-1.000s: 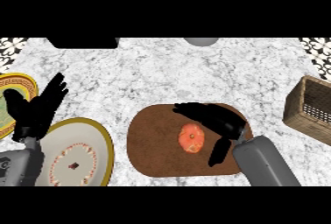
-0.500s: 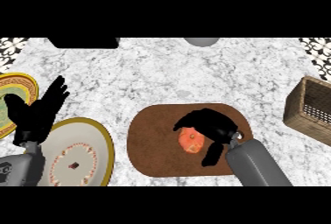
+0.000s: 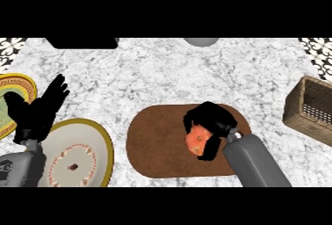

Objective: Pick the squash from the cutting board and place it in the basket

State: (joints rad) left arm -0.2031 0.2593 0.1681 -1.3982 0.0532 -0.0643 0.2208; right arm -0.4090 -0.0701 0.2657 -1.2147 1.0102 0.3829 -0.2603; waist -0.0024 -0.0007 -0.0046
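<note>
A kitchen: marble counter (image 3: 162, 70), wooden cutting board (image 3: 156, 145), plates (image 3: 84, 154), woven basket (image 3: 314, 110).

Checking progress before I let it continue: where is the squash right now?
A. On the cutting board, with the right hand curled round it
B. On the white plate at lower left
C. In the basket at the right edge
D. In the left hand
A: the orange squash lies on the brown cutting board with the right hand curled round it; the basket stands apart at the right.
</note>
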